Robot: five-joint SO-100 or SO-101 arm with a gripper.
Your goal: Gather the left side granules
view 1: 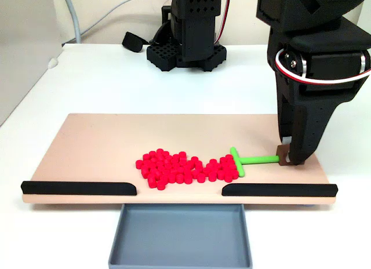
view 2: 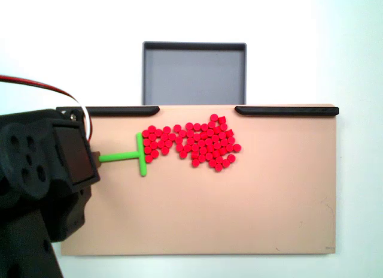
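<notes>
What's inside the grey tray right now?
Nothing: the grey tray shows a bare floor in both fixed views. The granules all lie on the board.

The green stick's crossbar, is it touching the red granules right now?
Touching. In both fixed views the green stick's crossbar presses against the nearest granules, with no board visible between them.

One fixed view faces the board point(view 1: 104, 147) from its front; the other looks down from behind.

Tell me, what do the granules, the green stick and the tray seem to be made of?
Granules: probably plastic, bright uniform red, smooth, identical shapes.
Stick: likely plastic too, saturated green, slight sheen.
Tray: looks like matte grey plastic, perhaps 3D-printed; no shine or grain visible.
</notes>
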